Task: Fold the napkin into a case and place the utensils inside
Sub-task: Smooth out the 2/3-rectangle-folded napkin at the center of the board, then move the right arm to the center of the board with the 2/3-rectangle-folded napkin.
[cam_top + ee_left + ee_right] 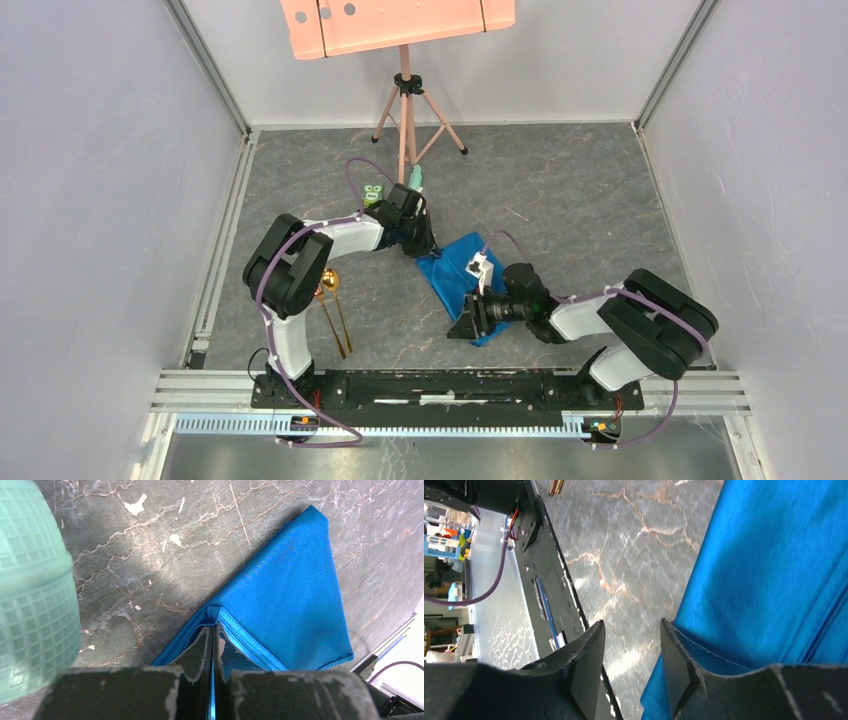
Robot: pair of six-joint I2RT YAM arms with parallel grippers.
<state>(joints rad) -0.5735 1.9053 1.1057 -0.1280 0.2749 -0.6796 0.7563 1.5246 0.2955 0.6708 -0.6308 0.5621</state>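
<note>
The right gripper (631, 630) sits at the napkin's (295, 595) near edge, jaws partly apart with bare table (634, 555) and a little of the napkin's edge between them, so it should slide further onto that edge before closing. Farther off, the left gripper (212, 630) is pinched tight on the napkin's far-left corner; lifting both corners together should keep the fold straight. The utensils (335, 315) lie left of the napkin, clear of it.

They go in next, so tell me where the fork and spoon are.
Overhead view: the fork and spoon lie together on the left, beside the left arm, well left of the blue napkin.
</note>
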